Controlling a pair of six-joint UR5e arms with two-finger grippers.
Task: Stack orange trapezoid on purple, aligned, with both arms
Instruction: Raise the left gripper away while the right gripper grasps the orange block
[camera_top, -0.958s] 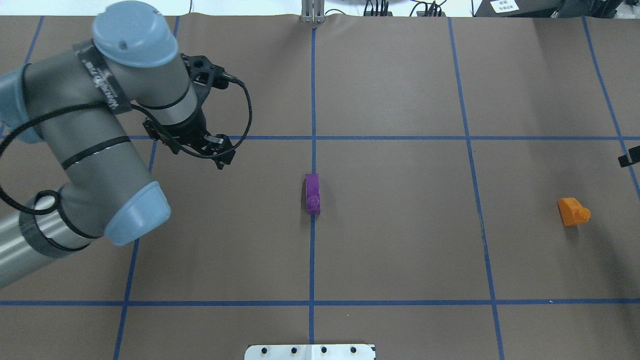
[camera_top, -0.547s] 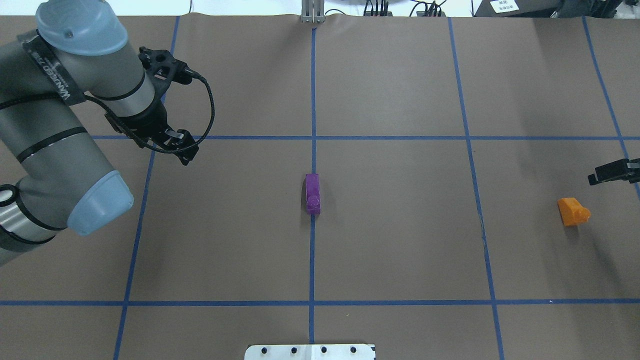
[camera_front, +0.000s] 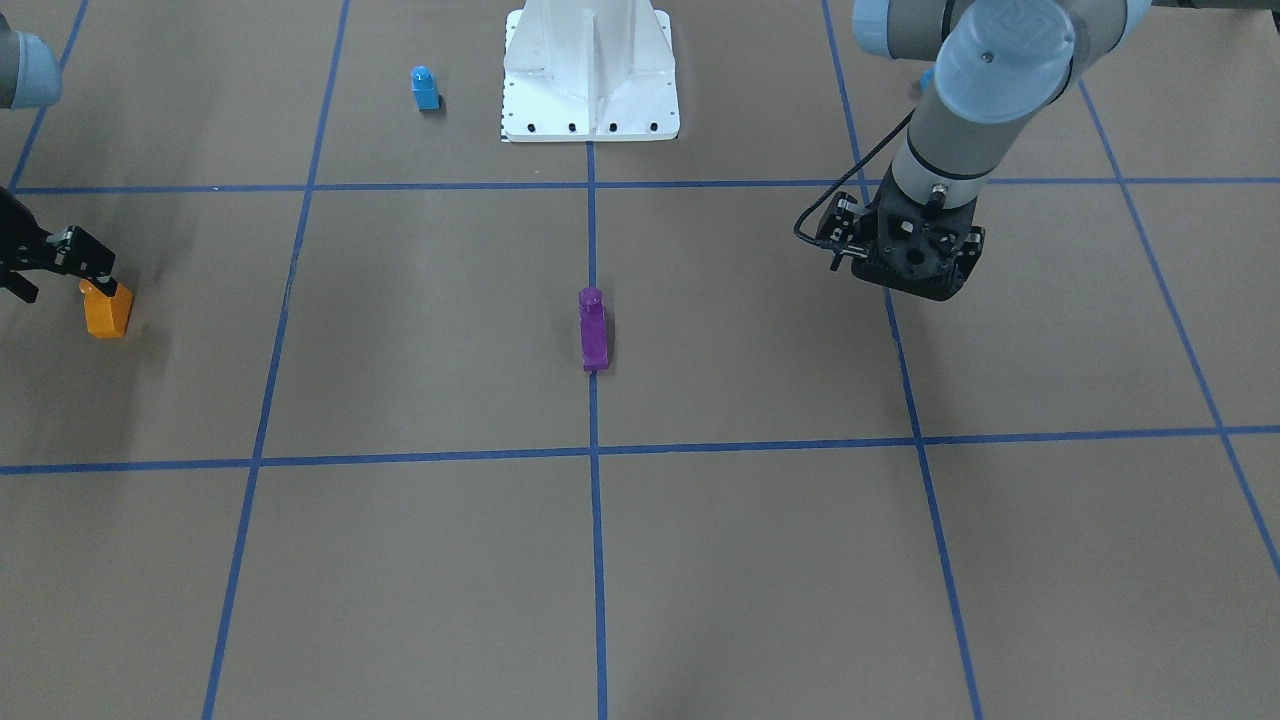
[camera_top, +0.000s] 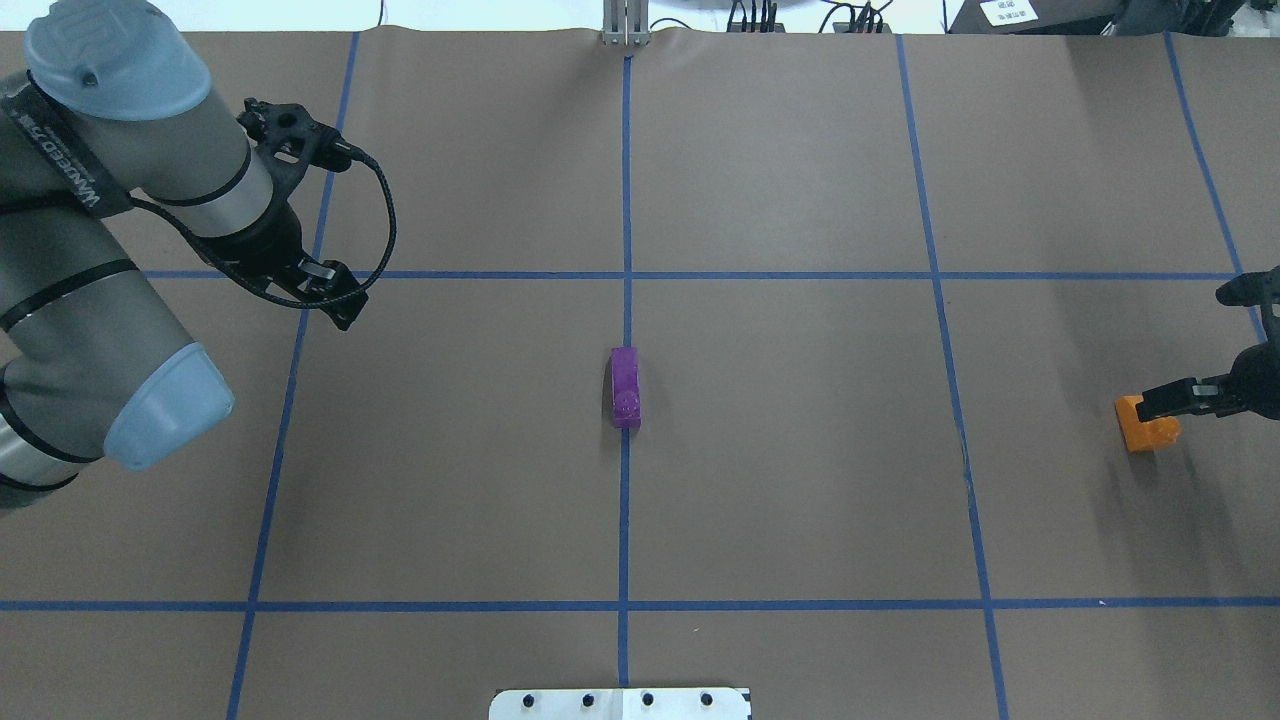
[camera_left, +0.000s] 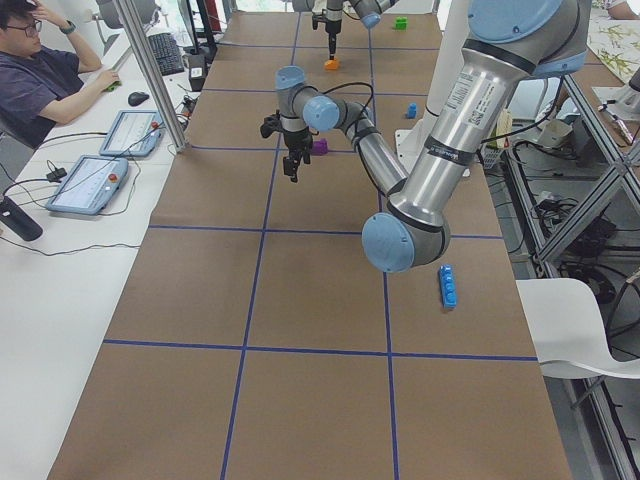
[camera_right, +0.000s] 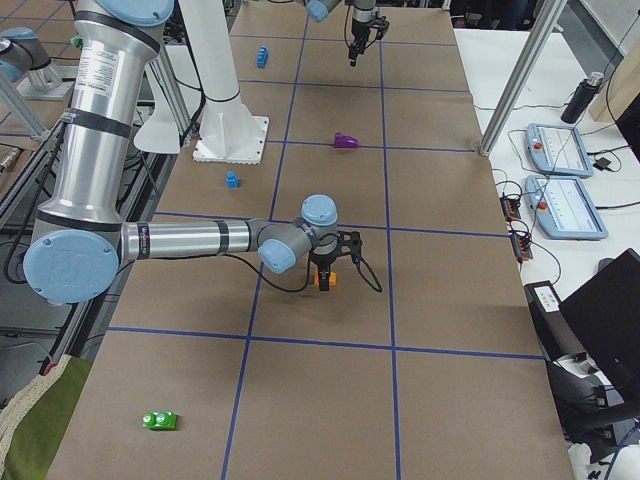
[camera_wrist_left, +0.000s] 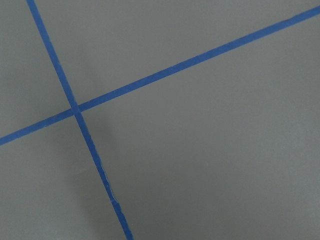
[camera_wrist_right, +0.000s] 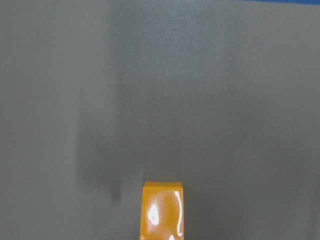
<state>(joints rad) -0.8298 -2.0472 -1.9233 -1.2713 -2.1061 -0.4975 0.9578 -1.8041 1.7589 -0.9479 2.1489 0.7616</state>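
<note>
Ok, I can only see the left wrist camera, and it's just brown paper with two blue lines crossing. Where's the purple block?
Observer: The purple block lies on the centre blue line, mid-table. The left pincer hangs well off to its left in the overhead view.
Operator: And the orange one?
Observer: The orange trapezoid sits far out on the robot's right side, with the right pincer directly over it.
Operator: Anything else out there?
Observer: A small blue block stands beside the white base.
</note>
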